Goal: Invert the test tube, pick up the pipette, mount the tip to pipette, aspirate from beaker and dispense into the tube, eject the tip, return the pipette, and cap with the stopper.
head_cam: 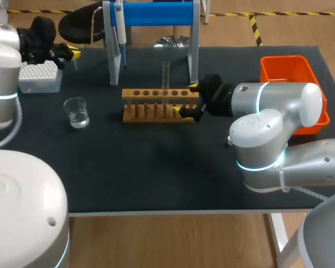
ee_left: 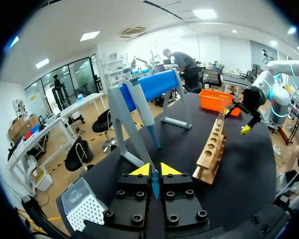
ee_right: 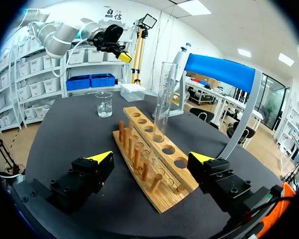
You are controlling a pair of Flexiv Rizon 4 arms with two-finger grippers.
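A clear test tube (head_cam: pixel 166 72) stands upright, mouth up, in the wooden rack (head_cam: pixel 156 104). My right gripper (head_cam: pixel 188 98) is open, its yellow tips astride the rack's right end without touching the tube (ee_right: pixel 164 97). My left gripper (head_cam: pixel 72 53) hovers at the back left beside the white tip box (head_cam: pixel 40 76). In the left wrist view that gripper (ee_left: pixel 155 171) is shut on a small blue pipette tip (ee_left: pixel 154 182). The pipette (head_cam: pixel 120 28) hangs on the blue-topped stand (head_cam: pixel 156 14). A glass beaker (head_cam: pixel 76 111) with clear liquid sits left of the rack. No stopper shows.
An orange bin (head_cam: pixel 290 70) sits at the back right, partly behind my right arm. The stand's grey legs (head_cam: pixel 113 61) rise just behind the rack. Bare black mat fills the front half of the table (head_cam: pixel 156 173).
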